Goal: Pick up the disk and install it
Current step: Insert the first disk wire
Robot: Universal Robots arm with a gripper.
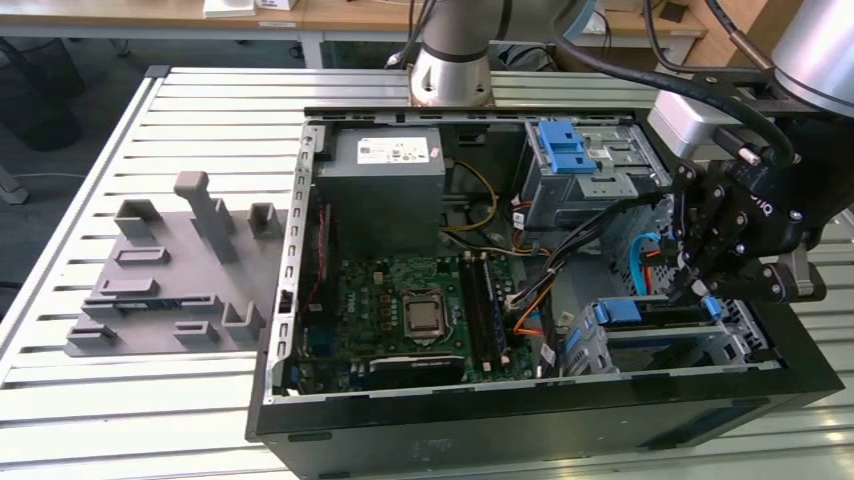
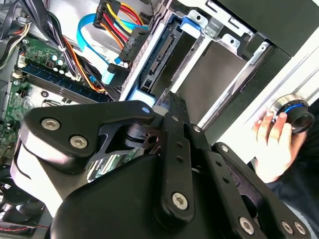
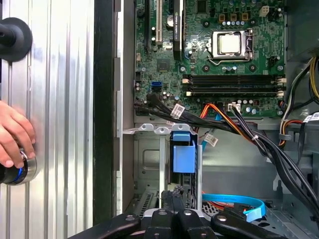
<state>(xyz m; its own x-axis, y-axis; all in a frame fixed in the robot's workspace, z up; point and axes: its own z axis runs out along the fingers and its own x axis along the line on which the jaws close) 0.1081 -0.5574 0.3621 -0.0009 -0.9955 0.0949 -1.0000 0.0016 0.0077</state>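
The disk (image 1: 650,313) sits edge-on in the lower drive cage at the case's front corner on the exterior view's right, its blue frame showing. In the second wrist view the disk (image 2: 158,59) lies in the cage slot with its connector edge facing the cables. My gripper (image 1: 697,296) hangs right over it. In both wrist views its black fingers (image 2: 173,107) stand close together, tips at the blue end of the disk (image 3: 182,153). The gripper (image 3: 174,198) looks shut with nothing between the fingers.
The open computer case (image 1: 287,330) lies on a slatted metal table (image 1: 160,410), with motherboard (image 1: 414,310), grey power supply (image 1: 387,185) and an upper cage with blue latch (image 1: 571,150). Loose cables (image 2: 107,30) hang near the slot. A hand (image 2: 271,144) holds a knob (image 3: 22,169) beside the case. A grey fixture (image 1: 174,280) lies on the exterior view's left.
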